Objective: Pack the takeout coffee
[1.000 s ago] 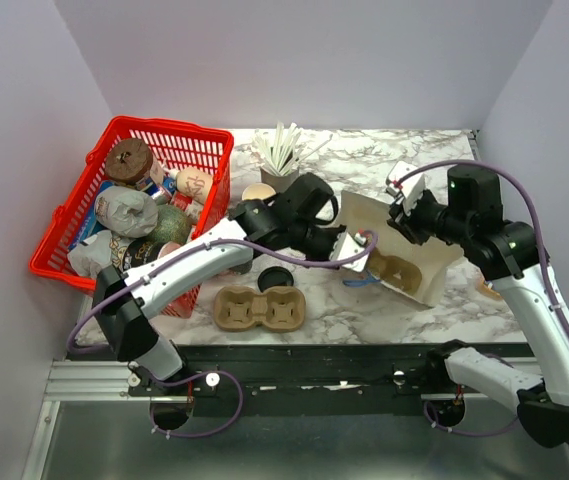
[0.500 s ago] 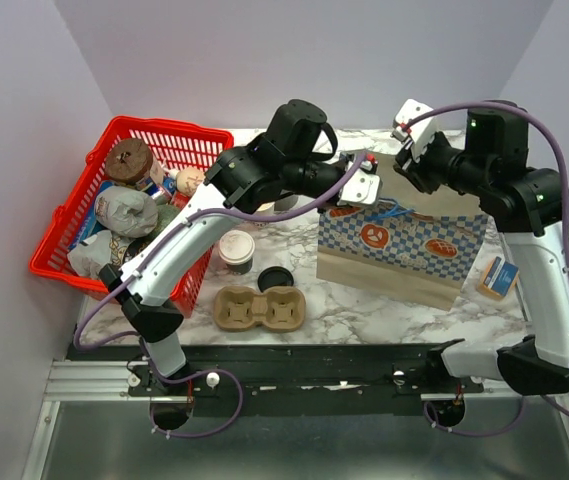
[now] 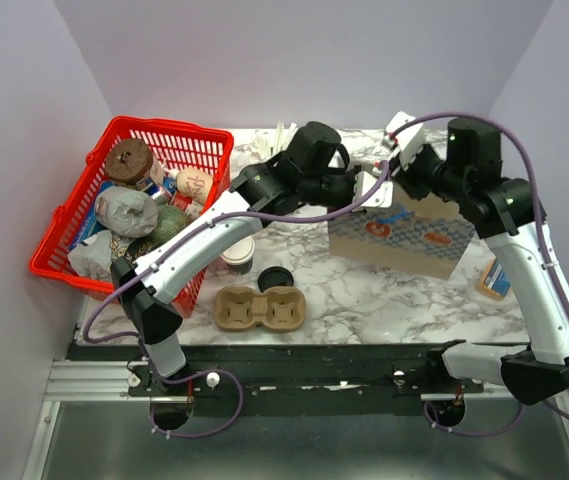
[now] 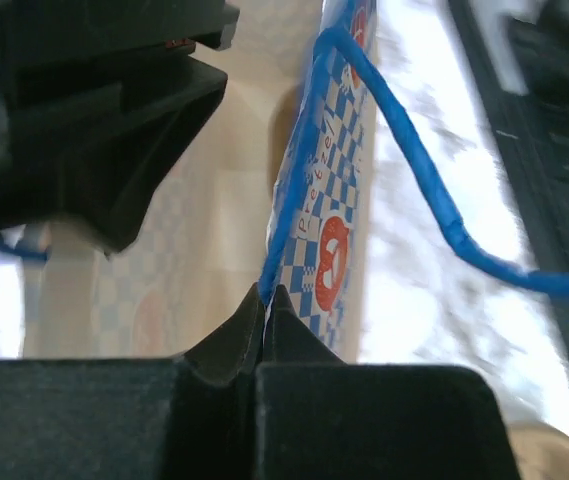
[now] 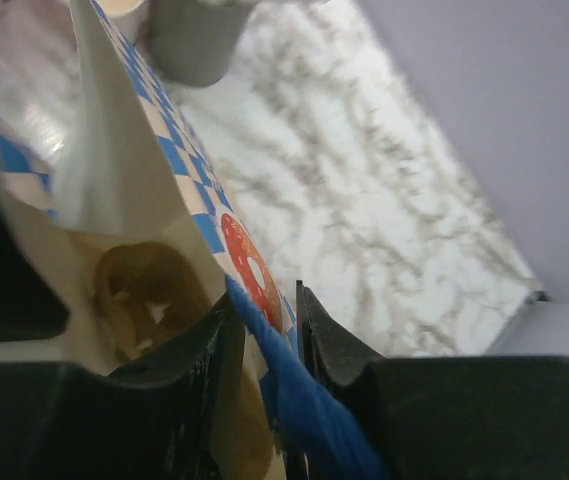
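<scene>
bag: matt printed paper | takeout coffee: paper, plastic lid | basket: glossy plastic | carrier: rough pulp

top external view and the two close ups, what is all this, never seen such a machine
Two robot arms are bolted at the near edge of a marble table. The wide picture looks down from above: left arm left, right arm right. The two close-ups come from a camera on each wrist, looking along its jaws. Both pairs of jaws are pinched shut on the rim of a blue-checked paper bag. On the table are a full red basket, a cardboard cup carrier, a black lid and the takeout coffee, not yet bagged.
</scene>
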Available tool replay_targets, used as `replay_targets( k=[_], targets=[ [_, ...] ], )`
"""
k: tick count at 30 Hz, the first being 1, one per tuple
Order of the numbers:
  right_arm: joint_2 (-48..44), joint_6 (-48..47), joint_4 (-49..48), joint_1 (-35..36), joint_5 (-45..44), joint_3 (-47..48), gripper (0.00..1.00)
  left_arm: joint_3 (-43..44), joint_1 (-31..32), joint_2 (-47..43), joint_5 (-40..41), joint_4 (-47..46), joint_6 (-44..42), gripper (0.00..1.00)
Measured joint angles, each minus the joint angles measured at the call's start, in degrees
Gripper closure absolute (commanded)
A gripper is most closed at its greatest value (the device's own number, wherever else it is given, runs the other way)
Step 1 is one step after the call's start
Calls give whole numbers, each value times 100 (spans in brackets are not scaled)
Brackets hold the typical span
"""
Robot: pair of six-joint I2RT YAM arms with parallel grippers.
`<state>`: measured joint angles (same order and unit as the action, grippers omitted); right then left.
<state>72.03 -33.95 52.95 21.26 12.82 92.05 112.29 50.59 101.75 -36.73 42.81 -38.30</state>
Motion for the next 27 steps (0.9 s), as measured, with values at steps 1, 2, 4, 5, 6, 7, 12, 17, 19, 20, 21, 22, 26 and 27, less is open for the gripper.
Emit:
replay_targets(
  k=[1,2,4,5,6,7,12,17,19,20,21,22,26,27],
  targets=[
    [-39,-20,-258,-39,-122,44,100,-212,28,-223,236,-389,42,100],
    [-28,-26,-437,-83,-225,136,100,-164,63,-337,431,-575,37,100],
    [177,11,-437,-173,-240,682,99,70,79,-332,514,-610,-33,100],
    [326,42,-367,-234,-70,999,99,651,85,-164,424,-363,-234,100],
    [439,66,-264,-273,118,1246,100,1248,103,61,254,184,-444,100],
    [476,101,-212,-289,264,1342,100,1705,120,240,144,470,-658,100],
    [431,92,-566,-608,-90,647,100,297,330,-385,229,85,-699,100],
    [1703,234,352,-1064,798,2286,100,264,17,-173,542,-96,-732,100],
    [1456,407,149,-1005,656,1821,99,868,-162,162,448,-37,-656,100],
    [1322,470,166,-990,686,1659,99,623,-155,35,546,-254,-584,100],
    [1226,507,284,-994,841,1628,100,164,-96,-214,662,-533,-501,100],
    [1137,560,352,-979,986,1628,100,-306,-11,-470,782,-793,-422,100],
    [780,745,492,-841,1167,1735,100,-820,363,-975,1010,-988,-234,100],
    [807,772,680,-804,1191,2079,100,-494,409,-918,1097,-994,-195,100]
  ],
)
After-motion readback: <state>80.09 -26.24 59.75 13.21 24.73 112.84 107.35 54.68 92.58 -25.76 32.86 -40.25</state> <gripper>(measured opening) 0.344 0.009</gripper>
